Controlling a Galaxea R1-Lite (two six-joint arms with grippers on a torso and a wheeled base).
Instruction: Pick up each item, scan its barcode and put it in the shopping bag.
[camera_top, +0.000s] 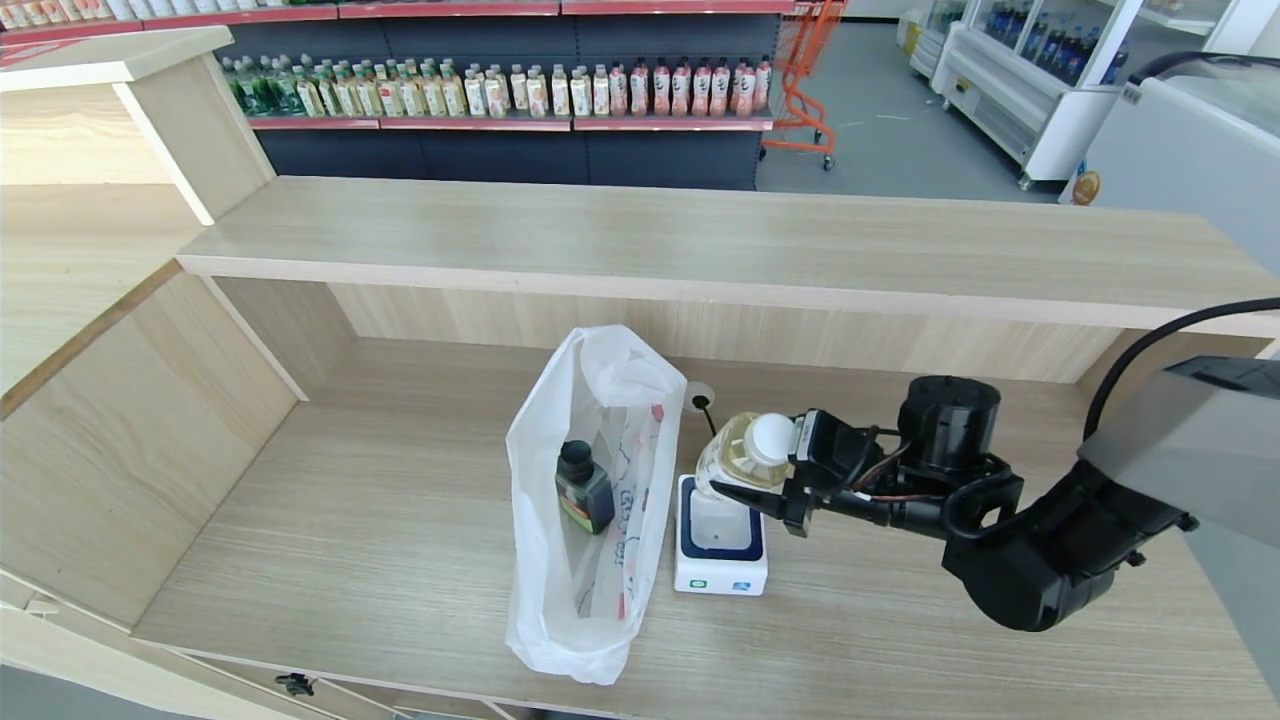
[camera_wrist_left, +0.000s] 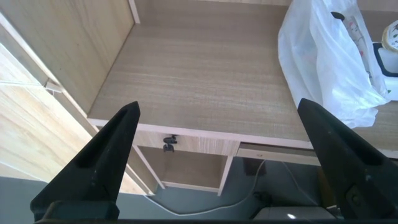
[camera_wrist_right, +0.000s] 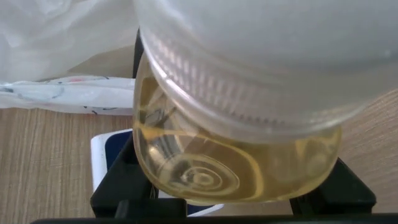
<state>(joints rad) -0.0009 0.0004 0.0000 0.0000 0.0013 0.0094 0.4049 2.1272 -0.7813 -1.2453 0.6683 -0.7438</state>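
Note:
A clear bottle of yellow liquid (camera_top: 737, 459) with a white cap (camera_top: 772, 436) is held just above the white and blue scanner (camera_top: 720, 548); my right gripper (camera_top: 768, 472) is shut on it from the right. In the right wrist view the bottle (camera_wrist_right: 236, 155) sits between the dark fingers (camera_wrist_right: 118, 190), with the scanner (camera_wrist_right: 102, 152) below. The white shopping bag (camera_top: 590, 520) stands open left of the scanner, a dark bottle (camera_top: 583, 487) inside it. My left gripper (camera_wrist_left: 219, 109) hangs open with nothing in it, off the counter's front edge, left of the bag (camera_wrist_left: 323, 56).
The work surface is a sunken wooden counter (camera_top: 380, 520) with a raised ledge (camera_top: 700, 240) behind and a side wall (camera_top: 130, 440) on the left. A cable hole (camera_top: 700, 395) lies behind the scanner. Store shelves of drinks (camera_top: 500, 90) stand far back.

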